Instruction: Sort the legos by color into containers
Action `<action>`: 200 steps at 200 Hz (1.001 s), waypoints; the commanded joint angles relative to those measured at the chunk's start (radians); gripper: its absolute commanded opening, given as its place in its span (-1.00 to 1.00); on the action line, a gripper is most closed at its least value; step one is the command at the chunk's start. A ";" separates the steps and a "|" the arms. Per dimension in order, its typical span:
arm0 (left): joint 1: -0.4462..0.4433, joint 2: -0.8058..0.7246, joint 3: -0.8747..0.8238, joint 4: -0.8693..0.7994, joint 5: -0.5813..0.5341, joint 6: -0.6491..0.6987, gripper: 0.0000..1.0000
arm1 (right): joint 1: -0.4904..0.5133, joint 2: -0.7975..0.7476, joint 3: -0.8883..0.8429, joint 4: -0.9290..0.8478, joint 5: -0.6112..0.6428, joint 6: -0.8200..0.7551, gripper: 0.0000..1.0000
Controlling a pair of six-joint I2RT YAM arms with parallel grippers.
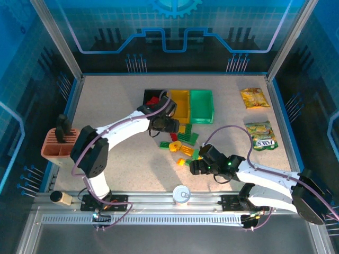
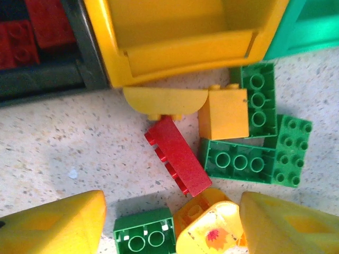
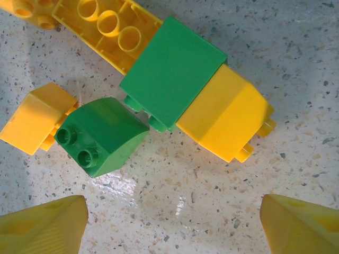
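The left gripper (image 2: 172, 219) is hanging partly open, gripping nothing, well above the legos. A red lego (image 2: 177, 156) is lying just near of the yellow bin (image 2: 180, 53), long axis far-left to near-right.

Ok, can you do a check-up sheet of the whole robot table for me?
Surface: speckled table, no spills seen.
Job's things: black bin holds red bricks; yellow bin and green bin beside it; loose bricks piled in front.
Clutter: two snack packets, a ridged brown holder, a round silver thing.
Hands: left hand partly open above the bricks, holding nothing; right hand open, holding nothing.
Cables: purple cables loop along both arms.
Surroundings: blue see-through walls.
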 commanded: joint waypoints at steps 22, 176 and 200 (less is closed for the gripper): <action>-0.028 0.091 0.008 0.014 0.002 -0.054 0.32 | 0.009 -0.045 -0.005 -0.016 0.021 0.019 0.71; -0.028 0.189 0.016 0.025 -0.002 -0.081 -0.35 | -0.008 -0.089 -0.020 -0.044 0.036 0.007 0.71; -0.028 0.141 -0.019 0.028 -0.016 -0.080 -0.43 | -0.009 -0.083 -0.023 -0.039 0.033 0.010 0.71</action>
